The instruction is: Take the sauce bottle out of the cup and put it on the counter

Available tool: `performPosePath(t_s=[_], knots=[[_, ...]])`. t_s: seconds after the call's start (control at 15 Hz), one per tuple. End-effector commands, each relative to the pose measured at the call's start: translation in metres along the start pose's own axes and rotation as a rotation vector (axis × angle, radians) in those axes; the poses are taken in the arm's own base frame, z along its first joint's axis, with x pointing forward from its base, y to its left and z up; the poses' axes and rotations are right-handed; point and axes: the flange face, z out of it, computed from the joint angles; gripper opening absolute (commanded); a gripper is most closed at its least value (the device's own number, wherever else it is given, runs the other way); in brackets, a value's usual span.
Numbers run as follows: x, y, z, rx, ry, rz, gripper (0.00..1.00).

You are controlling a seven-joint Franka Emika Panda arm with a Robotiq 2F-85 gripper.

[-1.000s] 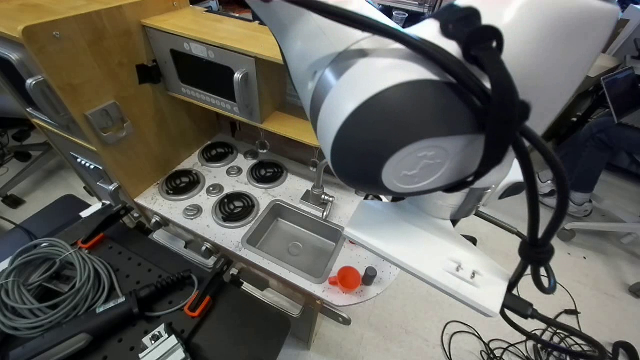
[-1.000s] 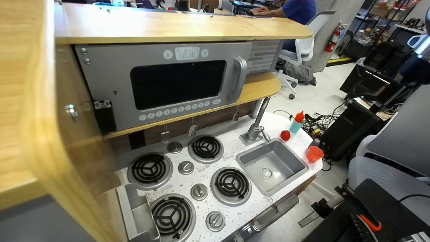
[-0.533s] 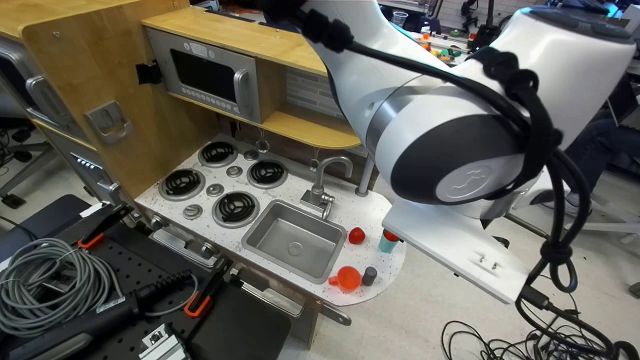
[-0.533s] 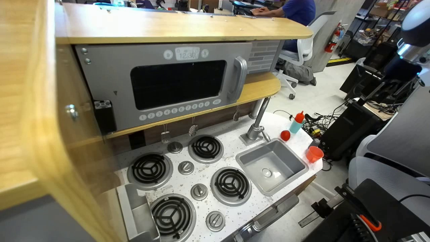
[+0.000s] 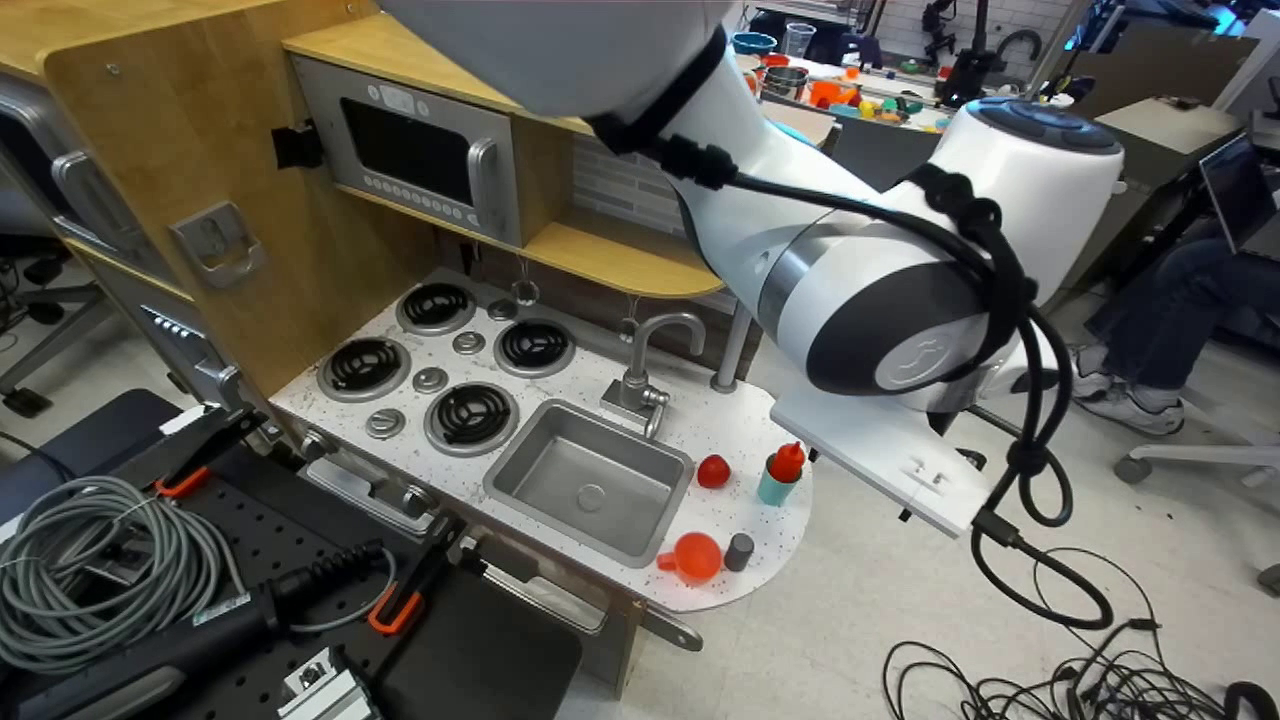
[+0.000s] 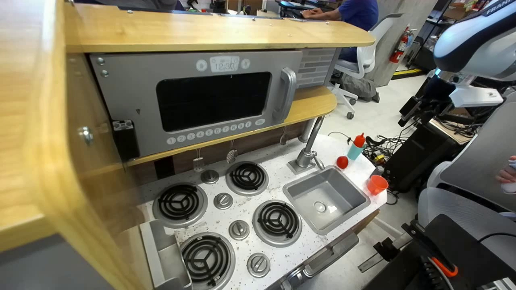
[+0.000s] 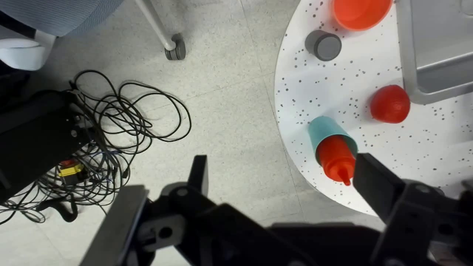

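Fingers (image 7: 378, 184) hung wide, apart from teal cup (image 7: 322, 127); sauce bottle (image 7: 335, 157) sat nozzle-up in cup, near rounded edge of counter (image 7: 351, 72); speckled gaps separated cup from round red object (image 7: 390, 104) and grey cylinder (image 7: 327, 46); beyond edge lay pale floor (image 7: 236, 125), chair caster (image 7: 175, 48) on it.

Franka Emika Panda arm (image 5: 840, 262), bent along its length, with Robotiq gripper (image 7: 283, 173), its black fingers (image 7: 377, 181) spread wide apart.

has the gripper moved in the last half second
Yes. In an exterior view the gripper has shifted leftward across the picture, so it now shows nearer the fixed faucet than before, though well apart from it.
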Motion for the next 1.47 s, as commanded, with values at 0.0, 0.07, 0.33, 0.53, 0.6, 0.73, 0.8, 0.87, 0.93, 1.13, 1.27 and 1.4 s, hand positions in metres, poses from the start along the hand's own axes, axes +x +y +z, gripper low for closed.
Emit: performPosePath(t_s=[0.0,0.07,0.33,0.53,0.6,0.73,0.8,0.87,0.93,1.13,1.27,1.4], knots=[[0.026,-0.015,0.025,-0.003,-0.031,-0.006,1.00],[0.030,-0.020,0.031,0.000,-0.037,-0.010,1.00],[0.045,-0.033,0.048,0.008,-0.054,-0.032,1.00],[0.050,-0.040,0.062,0.009,-0.078,-0.059,1.00],[0.050,-0.043,0.067,0.012,-0.089,-0.069,1.00],[0.052,-0.049,0.077,0.013,-0.105,-0.084,1.00],[0.054,-0.053,0.081,0.007,-0.109,-0.090,1.00],[0.055,-0.055,0.085,0.005,-0.115,-0.099,1.00],[0.057,-0.058,0.087,-0.002,-0.116,-0.108,1.00],[0.064,-0.064,0.091,-0.005,-0.116,-0.115,1.00],[0.068,-0.065,0.091,-0.011,-0.125,-0.106,1.00],[0.071,-0.065,0.090,-0.014,-0.146,-0.092,1.00]])
